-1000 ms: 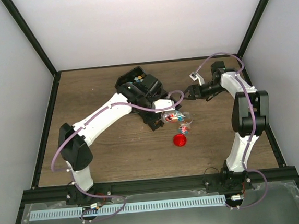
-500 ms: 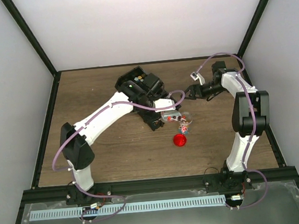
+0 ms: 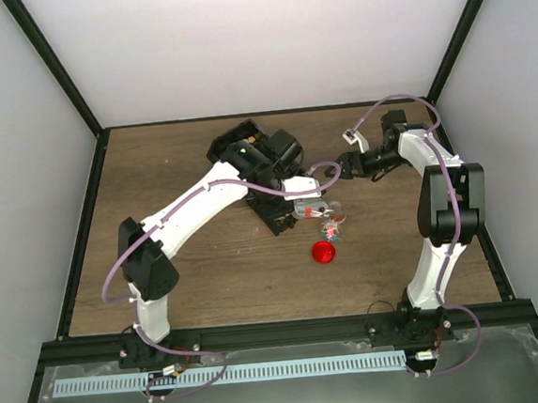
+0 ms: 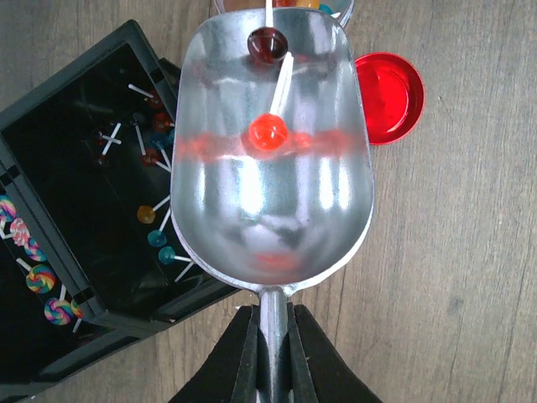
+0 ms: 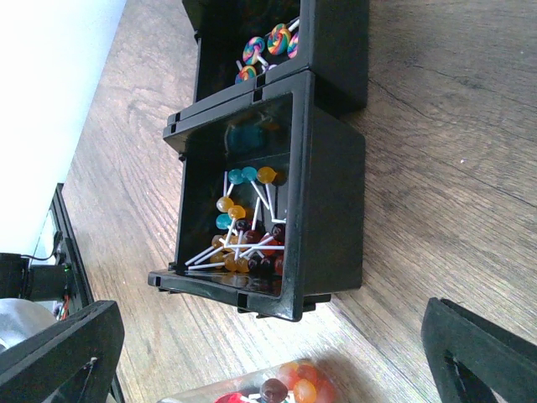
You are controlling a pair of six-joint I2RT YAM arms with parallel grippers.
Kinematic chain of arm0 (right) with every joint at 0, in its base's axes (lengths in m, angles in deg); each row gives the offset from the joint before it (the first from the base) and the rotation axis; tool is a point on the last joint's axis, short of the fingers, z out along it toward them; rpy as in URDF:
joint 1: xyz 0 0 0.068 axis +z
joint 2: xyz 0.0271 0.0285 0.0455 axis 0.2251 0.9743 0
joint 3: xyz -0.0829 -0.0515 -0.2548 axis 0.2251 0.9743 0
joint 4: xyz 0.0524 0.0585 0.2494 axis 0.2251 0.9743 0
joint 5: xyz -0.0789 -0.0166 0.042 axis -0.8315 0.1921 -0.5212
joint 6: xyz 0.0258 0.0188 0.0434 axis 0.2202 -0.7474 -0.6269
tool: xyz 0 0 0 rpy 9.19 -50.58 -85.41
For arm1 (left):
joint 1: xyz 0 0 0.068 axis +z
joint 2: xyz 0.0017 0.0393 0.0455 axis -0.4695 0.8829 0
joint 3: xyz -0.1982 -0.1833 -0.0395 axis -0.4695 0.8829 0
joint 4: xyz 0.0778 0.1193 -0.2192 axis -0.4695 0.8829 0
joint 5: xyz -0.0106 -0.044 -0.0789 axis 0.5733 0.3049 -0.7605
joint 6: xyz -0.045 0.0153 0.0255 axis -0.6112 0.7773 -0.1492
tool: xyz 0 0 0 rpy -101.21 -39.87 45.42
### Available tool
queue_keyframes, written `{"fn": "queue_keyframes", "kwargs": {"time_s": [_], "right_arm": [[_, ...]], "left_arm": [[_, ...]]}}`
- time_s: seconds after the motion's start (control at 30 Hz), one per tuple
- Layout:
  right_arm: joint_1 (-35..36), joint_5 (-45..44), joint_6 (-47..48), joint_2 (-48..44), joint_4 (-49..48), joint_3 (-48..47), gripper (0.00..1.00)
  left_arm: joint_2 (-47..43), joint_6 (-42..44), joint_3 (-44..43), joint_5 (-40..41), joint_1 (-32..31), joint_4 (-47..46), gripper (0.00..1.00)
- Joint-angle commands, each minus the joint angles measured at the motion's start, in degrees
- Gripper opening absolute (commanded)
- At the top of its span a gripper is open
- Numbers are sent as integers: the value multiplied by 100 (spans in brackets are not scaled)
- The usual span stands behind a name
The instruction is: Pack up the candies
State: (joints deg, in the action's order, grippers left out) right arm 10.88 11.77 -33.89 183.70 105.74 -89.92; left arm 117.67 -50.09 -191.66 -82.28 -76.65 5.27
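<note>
The candies are small lollipops on white sticks. Two of them, one red (image 4: 268, 132) and one dark (image 4: 267, 44), lie in the silvery metal scoop (image 4: 268, 201). My left gripper (image 4: 270, 353) is shut on the scoop's handle and holds its lip at the mouth of a clear jar (image 3: 328, 215) that has candies inside. More candies lie in a black bin (image 5: 323, 193). The jar also shows in the right wrist view (image 5: 277, 393). My right gripper (image 5: 268, 353) is open and empty, just beyond the jar and apart from it. In the top view it (image 3: 341, 167) sits right of the left gripper (image 3: 299, 197).
The round red lid (image 3: 323, 251) lies flat on the wood in front of the jar; it also shows in the left wrist view (image 4: 388, 96). Black bins (image 4: 92, 201) with lollipops stand left of the scoop, with another bin (image 3: 245, 139) farther back.
My left gripper has barely moved and still holds the scoop at the jar's mouth, and the left elbow has shifted right. The right arm has hardly moved.
</note>
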Motion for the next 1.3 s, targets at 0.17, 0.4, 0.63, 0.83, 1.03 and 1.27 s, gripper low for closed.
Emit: {"fn": "queue_keyframes", "kwargs": {"time_s": [0.17, 0.4, 0.63, 0.83, 1.03, 1.27], "right_arm": [[-42, 171, -7, -102, -89, 35, 100], [-42, 199, 1, -103, -112, 69, 100], [-49, 198, 3, -104, -137, 77, 99], [-46, 200, -252, -10, -282, -114, 96], [119, 9, -473, 333, -300, -863, 91], [721, -570, -538, 919, -382, -1949, 86]], "left_arm": [[258, 27, -527, 269, -137, 481, 4], [452, 15, -906, 406, -257, 715, 4], [500, 30, -1078, 545, -269, 816, 4], [104, -119, -937, 200, -123, 381, 4], [-478, -813, -560, -659, 657, -411, 4], [-786, -1493, 337, -1174, 1889, -949, 4]]}}
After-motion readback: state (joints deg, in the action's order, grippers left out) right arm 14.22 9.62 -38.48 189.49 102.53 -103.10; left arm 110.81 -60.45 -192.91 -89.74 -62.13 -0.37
